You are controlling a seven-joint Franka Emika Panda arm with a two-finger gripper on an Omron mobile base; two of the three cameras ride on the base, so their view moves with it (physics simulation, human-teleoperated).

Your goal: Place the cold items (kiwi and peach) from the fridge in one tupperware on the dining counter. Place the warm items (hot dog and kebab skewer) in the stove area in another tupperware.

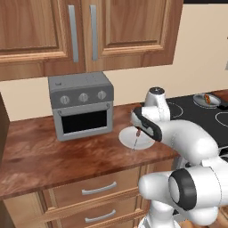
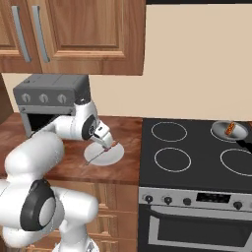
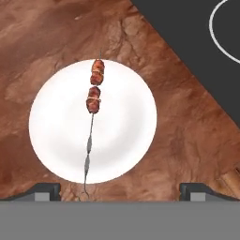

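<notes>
A kebab skewer (image 3: 95, 86) with several brown meat chunks on a thin metal pin lies on a white plate (image 3: 126, 126) on the reddish wood countertop left of the stove. My gripper (image 3: 119, 192) hovers above the plate, open, its fingertips (image 3: 47, 191) spread wide with nothing between them. From the base, the gripper (image 2: 107, 141) hangs just over the skewer (image 2: 109, 146) and plate (image 2: 115, 156). The hot dog (image 2: 230, 129) rests in a small pan at the back right of the black cooktop (image 2: 197, 147). Kiwi, peach, fridge, tupperware and dining counter are out of view.
A grey toaster oven (image 1: 82, 107) stands on the countertop (image 1: 53, 156) left of the plate (image 1: 127, 139). Wooden wall cabinets (image 1: 89, 31) hang above. Drawers (image 1: 98, 189) sit under the counter. The oven front with knobs (image 2: 197, 199) lies below the cooktop.
</notes>
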